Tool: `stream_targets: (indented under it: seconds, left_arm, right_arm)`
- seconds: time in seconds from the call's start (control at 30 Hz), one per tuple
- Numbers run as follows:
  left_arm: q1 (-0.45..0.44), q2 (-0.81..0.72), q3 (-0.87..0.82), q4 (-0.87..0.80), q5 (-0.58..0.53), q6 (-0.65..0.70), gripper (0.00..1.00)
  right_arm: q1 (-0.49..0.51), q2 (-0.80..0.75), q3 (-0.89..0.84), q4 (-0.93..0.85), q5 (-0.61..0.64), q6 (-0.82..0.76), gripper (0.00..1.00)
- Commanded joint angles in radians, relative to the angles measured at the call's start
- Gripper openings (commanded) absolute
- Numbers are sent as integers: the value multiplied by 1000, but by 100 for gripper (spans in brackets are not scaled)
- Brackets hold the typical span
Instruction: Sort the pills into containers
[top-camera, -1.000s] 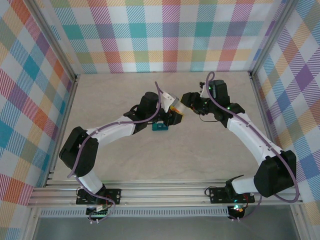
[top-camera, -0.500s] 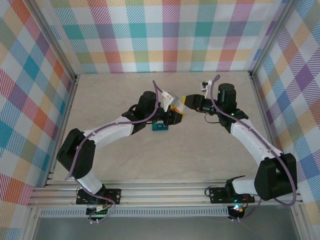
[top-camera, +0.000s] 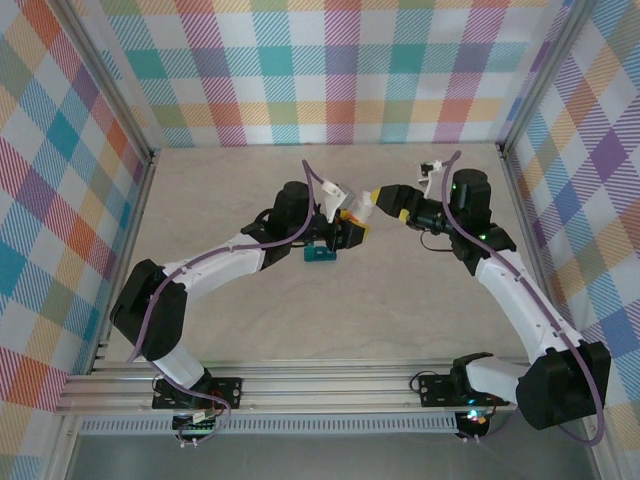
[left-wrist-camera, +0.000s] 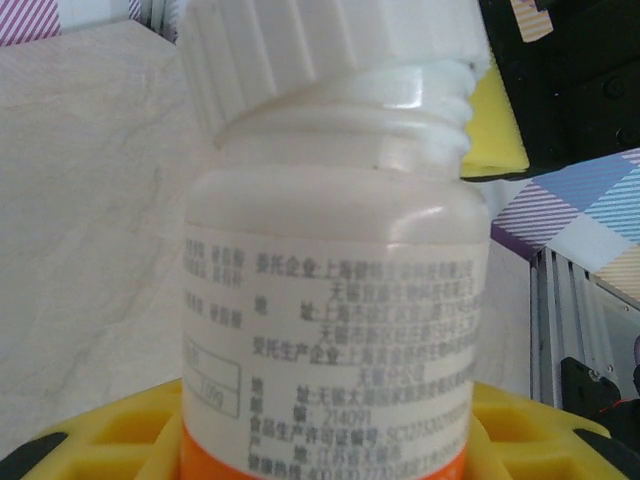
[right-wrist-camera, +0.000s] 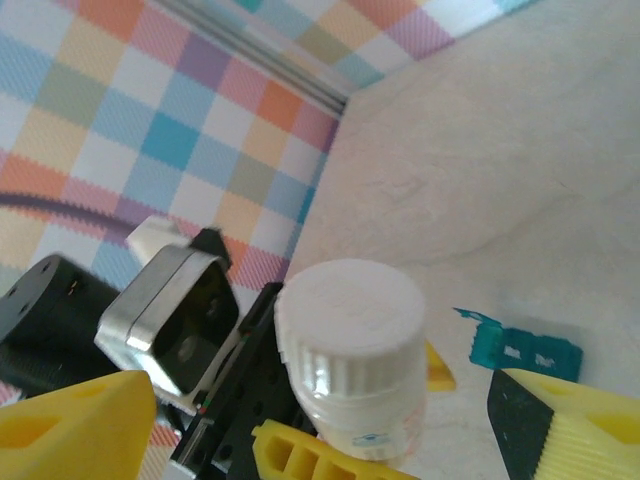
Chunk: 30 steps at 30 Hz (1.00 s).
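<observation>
The left gripper (left-wrist-camera: 320, 445) clamps a smooth white cylindrical bottle (left-wrist-camera: 330, 330), its ribbed cap (right-wrist-camera: 350, 320) tilted between the wide-spread yellow fingers (right-wrist-camera: 80, 425) of the right gripper (right-wrist-camera: 330, 410).

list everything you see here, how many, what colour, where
bottle: 1, white with an orange band, held off the table in the left claw
cap: 1, white and ribbed, sitting crooked on the bottle
containers: 1 strip, teal, lying on the table just on the near side of the left claw
table: 1, pale beige and marbled, under everything
walls: 3, plaid in many colours, at the left, back and right of the table
frame rail: 1, silver, along the near edge
left arm: 1, white and black
right arm: 1, white and black
left claw: 1, yellow fingers, shut on the bottle
right claw: 1, yellow fingers, open, one either side of the cap
</observation>
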Motion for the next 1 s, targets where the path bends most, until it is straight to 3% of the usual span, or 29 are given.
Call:
stream_targets:
  seconds: [0.0,0.33,0.73,0.97]
  left_arm:
    - [-13,-35,1,-24,-7,39,0]
    - [-13,-20,19,-39,-4,47,0]
    - [-13,-16,19,-42,-2,47,0]
    - [-13,-13,21,-37,0,44,0]
  right_arm:
    - [-1,10,50,-82,78,103,87]
    - [47,81,150,-181,157,47,87]
    - [61,121,129,-113,102,74,86]
    - [79,147,129,-75,69,91,80]
